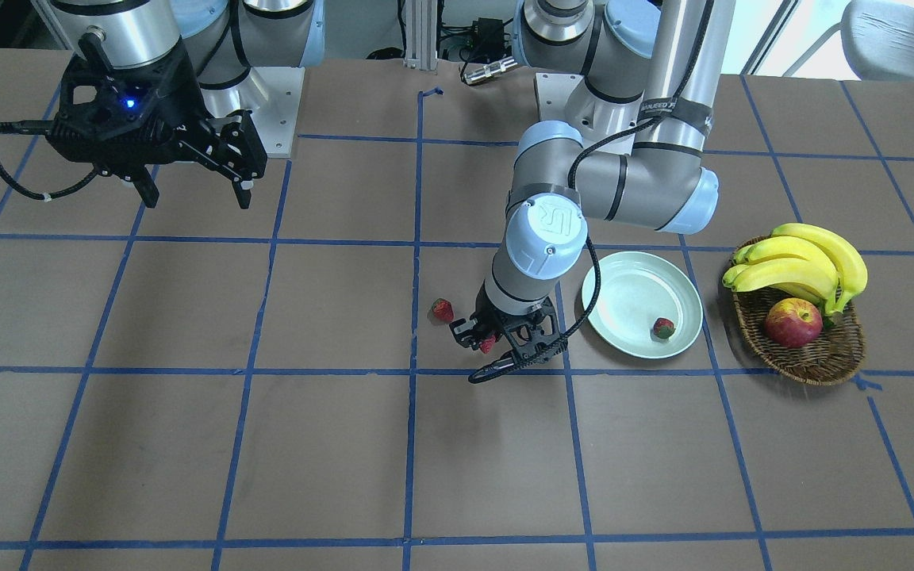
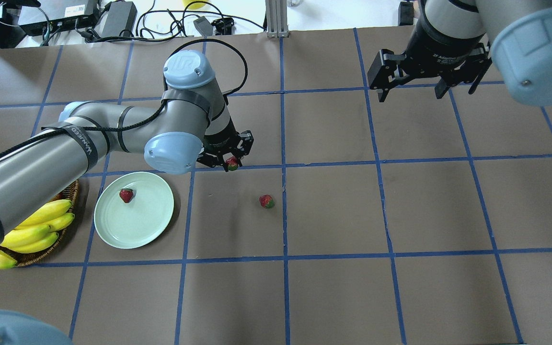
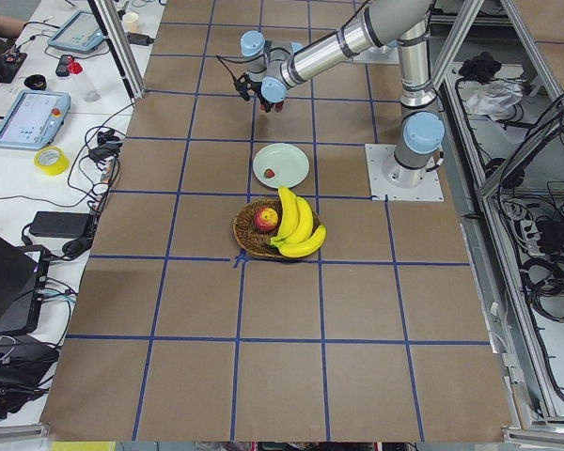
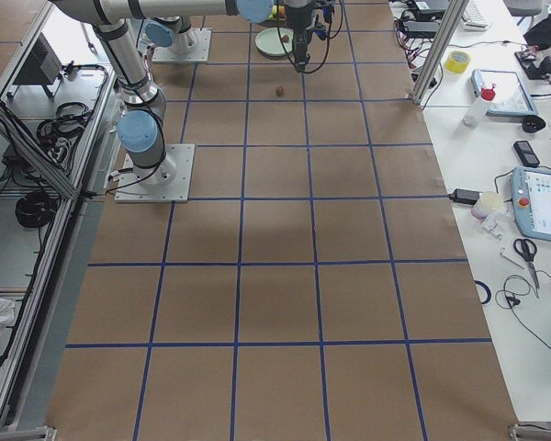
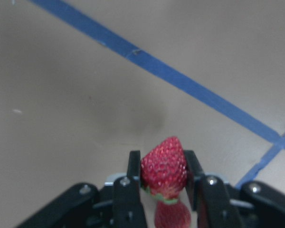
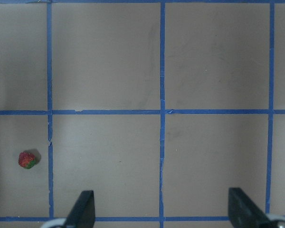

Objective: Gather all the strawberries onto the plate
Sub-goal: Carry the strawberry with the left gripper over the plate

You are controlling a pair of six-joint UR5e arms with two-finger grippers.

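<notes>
My left gripper (image 2: 231, 163) is shut on a red strawberry (image 5: 164, 166) and holds it above the brown table, a little beyond the right side of the plate. The same strawberry (image 1: 489, 343) shows red between the black fingers (image 5: 195, 178). The pale mint-green plate (image 2: 149, 225) holds one strawberry (image 2: 126, 195) near its far left part. Another strawberry (image 2: 266, 201) lies loose on the table to the right of the plate, and it shows small in the right wrist view (image 6: 27, 160). My right gripper (image 2: 410, 91) hangs open and empty high over the far right.
A brown wicker basket (image 1: 818, 361) with bananas (image 1: 802, 262) and a red-yellow apple (image 1: 793, 322) stands just beyond the plate on my left. Blue tape lines grid the table. Cables and devices lie past the far edge.
</notes>
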